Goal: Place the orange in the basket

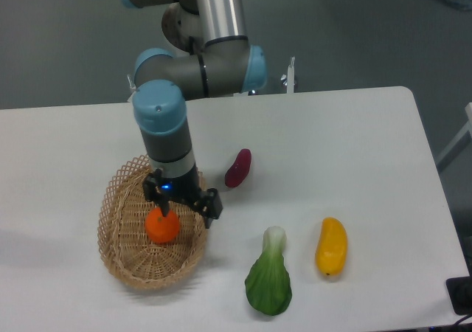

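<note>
Inside the basket (122, 254), on its woven floor near the middle, lay the orange (162, 226). It rested free; neither finger touched it. The gripper (186, 205) hung just above and to the right of the fruit, its jaws spread apart and holding nothing, one finger at the fruit's upper edge and the other over the basket's right rim. From the gripper, the orange therefore lay down and to the left. The fruit was round, with no long axis to speak of. Judged from this layout, the placing was done, and what remained was for the arm to lift clear without catching the lattice rim.

Part of the basket's far rim was hidden behind the wrist, and the fingertips were dark and hard to separate from the gripper body. On the table (354, 155) beyond the basket lay a purple vegetable (238, 168) just right of the wrist, a green leafy one (269, 277) nearer the front, and a yellow one (331, 246) further right, all well apart from the basket.
</note>
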Tool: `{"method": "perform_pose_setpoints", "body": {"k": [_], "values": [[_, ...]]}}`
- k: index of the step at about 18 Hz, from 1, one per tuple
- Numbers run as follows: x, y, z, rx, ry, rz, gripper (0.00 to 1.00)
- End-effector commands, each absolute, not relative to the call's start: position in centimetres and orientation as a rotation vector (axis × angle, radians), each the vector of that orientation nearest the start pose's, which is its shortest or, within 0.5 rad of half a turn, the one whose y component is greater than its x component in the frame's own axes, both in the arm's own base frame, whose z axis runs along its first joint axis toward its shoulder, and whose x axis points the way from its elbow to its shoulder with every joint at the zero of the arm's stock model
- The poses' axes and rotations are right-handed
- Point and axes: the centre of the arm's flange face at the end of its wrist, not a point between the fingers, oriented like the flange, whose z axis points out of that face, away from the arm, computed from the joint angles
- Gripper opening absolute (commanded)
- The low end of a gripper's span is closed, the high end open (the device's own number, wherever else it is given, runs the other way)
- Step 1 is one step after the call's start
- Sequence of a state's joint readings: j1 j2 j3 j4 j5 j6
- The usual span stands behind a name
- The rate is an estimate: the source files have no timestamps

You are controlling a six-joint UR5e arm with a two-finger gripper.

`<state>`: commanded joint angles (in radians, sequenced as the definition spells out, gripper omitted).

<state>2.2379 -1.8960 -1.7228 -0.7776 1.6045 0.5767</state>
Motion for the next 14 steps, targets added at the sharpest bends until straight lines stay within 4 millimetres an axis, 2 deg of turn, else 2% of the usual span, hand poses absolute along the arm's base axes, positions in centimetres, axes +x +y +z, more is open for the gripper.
{"method": "perform_pose_setpoints", "body": {"k": [3, 5, 8, 11, 14], "values": [[-30.6, 54.2, 34.8, -2.895, -0.079, 0.342, 1.0], [-32.5, 52.7, 35.4, -2.915, 0.001, 0.359, 1.0], [-34.6, 50.9, 36.1, -2.927, 0.037, 0.378, 1.0], [-36.0, 50.0, 36.4, -2.933, 0.023, 0.375, 1.0], [-37.4, 48.4, 37.9, -2.948, 0.085, 0.377, 1.0]]}}
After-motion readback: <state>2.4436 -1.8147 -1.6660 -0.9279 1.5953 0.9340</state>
